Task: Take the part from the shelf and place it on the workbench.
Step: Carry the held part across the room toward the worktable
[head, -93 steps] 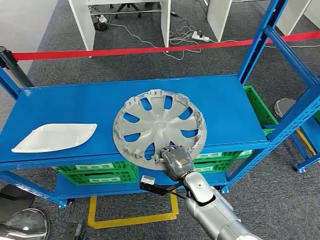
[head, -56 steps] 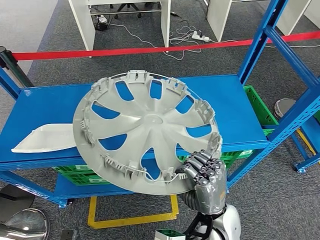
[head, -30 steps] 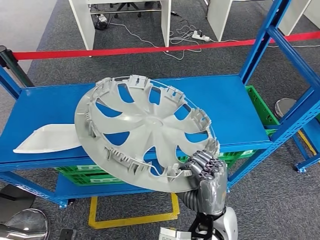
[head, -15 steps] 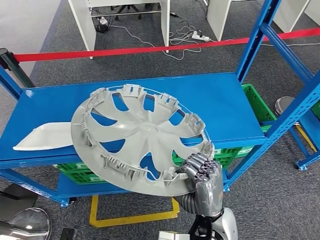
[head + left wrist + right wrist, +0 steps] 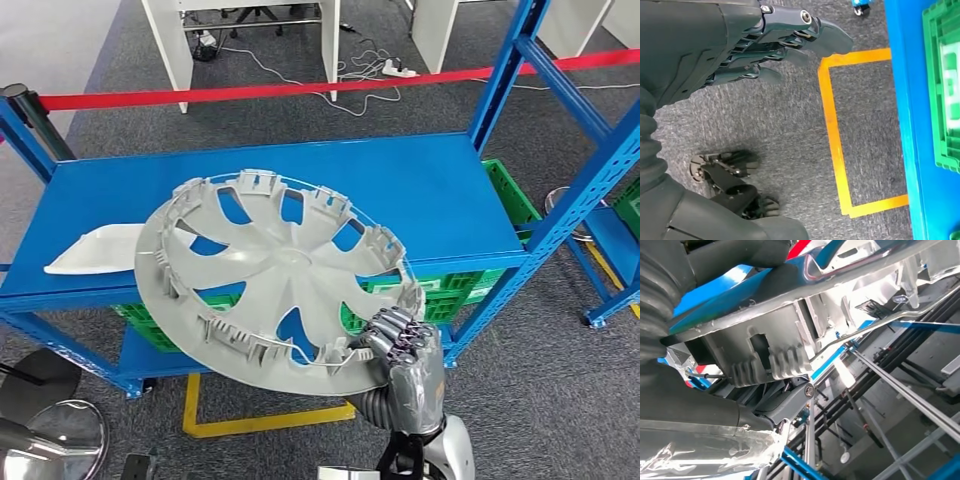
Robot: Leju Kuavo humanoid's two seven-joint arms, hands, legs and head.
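Observation:
The part is a large silver wheel cover [image 5: 272,275] with curved spokes and clips round its rim. My right hand [image 5: 404,355] grips its near right rim and holds it tilted in the air, in front of and above the blue shelf [image 5: 423,190]. The right wrist view shows the wheel cover's clipped rim [image 5: 783,335] up close against that hand. My left hand [image 5: 753,40] hangs beside my body over the grey carpet, fingers slightly apart and holding nothing.
A white curved panel [image 5: 94,250] lies at the shelf's left end. Green crates [image 5: 513,200] sit on the lower level. Blue uprights [image 5: 573,190] rise on the right. A yellow floor marking [image 5: 264,415] and a red barrier tape [image 5: 226,93] bound the area.
My right hand lifted the wheel cover off the shelf and keeps it in the air. Over the last second the whole view has shifted, the shelf sliding up and right in the picture.

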